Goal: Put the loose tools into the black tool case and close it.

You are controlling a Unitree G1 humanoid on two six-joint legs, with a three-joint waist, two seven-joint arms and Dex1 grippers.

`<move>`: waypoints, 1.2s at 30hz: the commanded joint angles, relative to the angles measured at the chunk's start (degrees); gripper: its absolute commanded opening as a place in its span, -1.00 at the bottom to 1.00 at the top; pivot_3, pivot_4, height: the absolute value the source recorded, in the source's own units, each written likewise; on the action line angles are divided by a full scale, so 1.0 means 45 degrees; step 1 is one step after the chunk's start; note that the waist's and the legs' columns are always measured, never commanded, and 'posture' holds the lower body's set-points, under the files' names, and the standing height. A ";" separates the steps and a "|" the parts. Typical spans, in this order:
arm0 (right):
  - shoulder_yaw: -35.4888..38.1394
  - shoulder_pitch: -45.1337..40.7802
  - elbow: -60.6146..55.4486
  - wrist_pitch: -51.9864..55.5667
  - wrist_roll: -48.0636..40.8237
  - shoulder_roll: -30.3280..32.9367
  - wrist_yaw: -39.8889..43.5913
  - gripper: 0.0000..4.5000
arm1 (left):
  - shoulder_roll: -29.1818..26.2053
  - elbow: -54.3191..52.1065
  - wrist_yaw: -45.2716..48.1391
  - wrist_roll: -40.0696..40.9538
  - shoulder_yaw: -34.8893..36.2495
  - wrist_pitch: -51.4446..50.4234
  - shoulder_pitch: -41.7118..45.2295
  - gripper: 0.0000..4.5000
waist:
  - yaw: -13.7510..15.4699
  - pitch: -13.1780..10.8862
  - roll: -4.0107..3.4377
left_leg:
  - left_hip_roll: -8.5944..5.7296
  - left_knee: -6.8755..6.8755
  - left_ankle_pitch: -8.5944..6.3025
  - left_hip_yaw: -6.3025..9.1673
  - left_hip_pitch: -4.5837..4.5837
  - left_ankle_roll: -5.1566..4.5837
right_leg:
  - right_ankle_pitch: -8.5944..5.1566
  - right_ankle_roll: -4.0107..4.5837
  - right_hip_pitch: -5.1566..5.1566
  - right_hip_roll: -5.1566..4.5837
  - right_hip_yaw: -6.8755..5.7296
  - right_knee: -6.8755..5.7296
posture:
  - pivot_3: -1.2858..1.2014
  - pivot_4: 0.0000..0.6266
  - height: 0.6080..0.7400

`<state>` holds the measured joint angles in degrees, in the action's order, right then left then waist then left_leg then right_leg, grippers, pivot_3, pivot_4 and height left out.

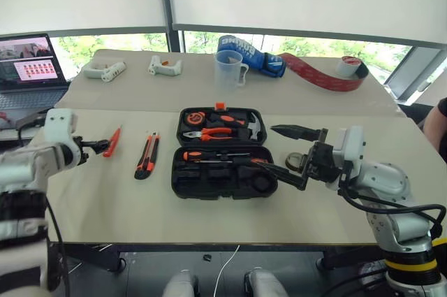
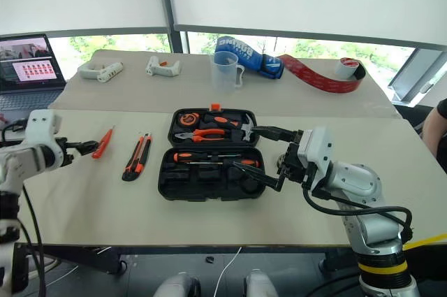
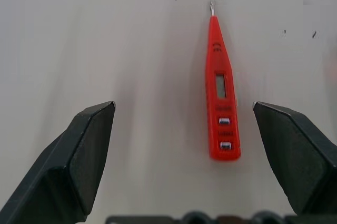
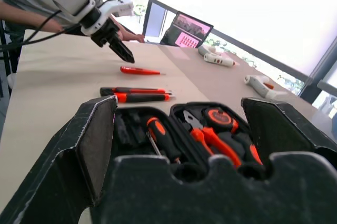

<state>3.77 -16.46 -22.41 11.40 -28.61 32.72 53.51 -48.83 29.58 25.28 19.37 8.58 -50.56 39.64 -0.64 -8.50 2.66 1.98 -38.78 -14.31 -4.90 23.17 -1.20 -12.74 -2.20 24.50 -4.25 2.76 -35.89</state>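
Already, the black tool case [image 1: 221, 151] is seen lying open at the table's middle, most recesses filled with pliers, hammer and screwdrivers. Still outside are the utility knife [image 1: 146, 156] and the small red voltage tester, both left of the case. The right gripper [image 1: 290, 156] is held wide and empty beside the case; the left gripper [image 3: 187, 150], wide and empty, is aimed at the red voltage tester.

Tool case [image 1: 222, 154] lies open mid-table [image 1: 105, 206]. Utility knife [image 1: 147, 156] just left of it; small voltage tester farther left. Measuring cup [image 1: 229, 68] behind the case.
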 commanded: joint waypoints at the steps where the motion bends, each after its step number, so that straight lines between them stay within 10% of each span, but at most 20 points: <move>1: 0.0167 -0.0214 -0.0292 0.0166 -0.0404 0.0072 -0.0091 0.96 | 0.0276 0.1893 0.0776 -0.1194 -0.1117 0.1076 0.1166 1.00 | 0.0016 0.0000 0.0000 | -0.0002 0.0000 -0.0003 0.0006 0.0017 -0.0005 | 0.0000 0.0000 0.0003 -0.0010 -0.0021 0.0002 | 0.03 -0.52 1.00; 9: 0.0156 -0.0088 -0.0581 0.0304 -0.0465 0.0051 -0.0383 0.96 | 0.1358 0.4889 0.1086 -0.2497 -0.1801 0.2022 0.2946 1.00 | 0.0129 -0.0001 0.0002 | -0.0014 -0.0033 -0.0003 0.0038 0.0033 -0.0009 | -0.0006 -0.0011 -0.0022 -0.0025 -0.0071 0.0010 | 0.03 -0.52 1.00; 22: 0.0163 0.0089 -0.0605 0.0104 -0.0364 0.0084 -0.0492 1.00 | 0.1605 0.4861 0.1325 -0.2511 -0.0935 0.2313 0.2255 -0.79 | 0.0112 0.0003 -0.0005 | -0.0014 -0.0059 0.0011 0.0056 -0.0016 0.0000 | -0.0004 -0.0011 -0.0054 -0.0027 -0.0067 -0.0050 | 0.03 -0.52 1.00; 29: 0.0298 0.0495 -0.0599 0.0005 -0.0198 0.0296 -0.0448 1.00 | 0.1508 0.2919 0.3415 -0.1169 0.0814 0.5762 0.0777 -0.80 | 0.0113 0.0002 -0.0003 | -0.0008 -0.0060 0.0012 0.0060 -0.0002 0.0000 | -0.0002 -0.0007 -0.0045 -0.0035 -0.0070 -0.0048 | 0.03 -0.52 1.00; 36: 0.1468 0.1946 -0.0412 -0.0294 -0.0015 0.1799 0.0386 1.00 | 0.0205 -0.2711 1.0800 -0.0455 -0.1210 0.9192 -0.1054 -0.80 | 0.0293 -0.0004 0.0010 | -0.0009 -0.0065 0.0000 0.0059 0.0066 -0.0015 | -0.0001 -0.0007 -0.0022 -0.0044 -0.0088 0.0006 | 0.03 -0.52 1.00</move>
<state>7.24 -7.97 -23.12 11.70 -28.23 39.77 54.33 -46.70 22.93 67.36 17.36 5.79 -12.43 35.22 0.68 -8.52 2.71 1.92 -39.01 -14.31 -4.64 23.40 -1.27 -12.74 -2.23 24.32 -4.45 2.36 -35.82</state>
